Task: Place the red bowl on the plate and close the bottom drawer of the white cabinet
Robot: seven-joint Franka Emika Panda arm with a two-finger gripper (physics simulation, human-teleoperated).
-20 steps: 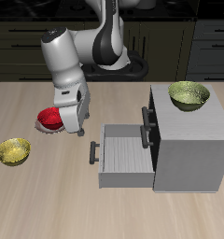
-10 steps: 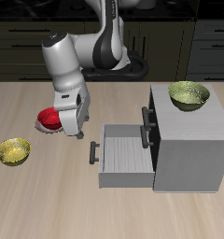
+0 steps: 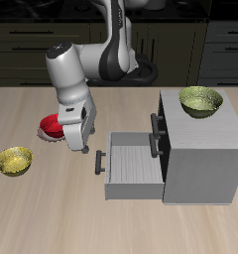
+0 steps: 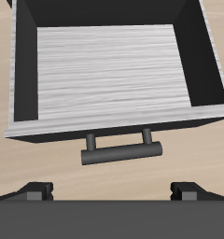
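Observation:
The red bowl [image 3: 49, 126] sits on the plate beside my gripper [image 3: 80, 146], which partly covers it. The plate is pale; I can make out its rim under the bowl. The white cabinet [image 3: 202, 159] has its bottom drawer [image 3: 133, 167] pulled far out, empty, with its dark bar handle [image 3: 99, 161] facing the gripper. In the wrist view the drawer [image 4: 112, 70] and its handle [image 4: 120, 149] lie just ahead of my gripper [image 4: 112, 191]. The fingertips [image 4: 35, 191] stand wide apart with nothing between them, so the gripper is open.
One yellow-green bowl [image 3: 200, 100] stands on top of the cabinet. Another yellow-green bowl [image 3: 14, 160] lies on the table near the front. Closed upper drawers show dark handles [image 3: 156, 122] above the open one.
The gripper has dropped lower and shifted slightly toward the drawer handle, away from the red bowl. Bowl and drawer have not moved.

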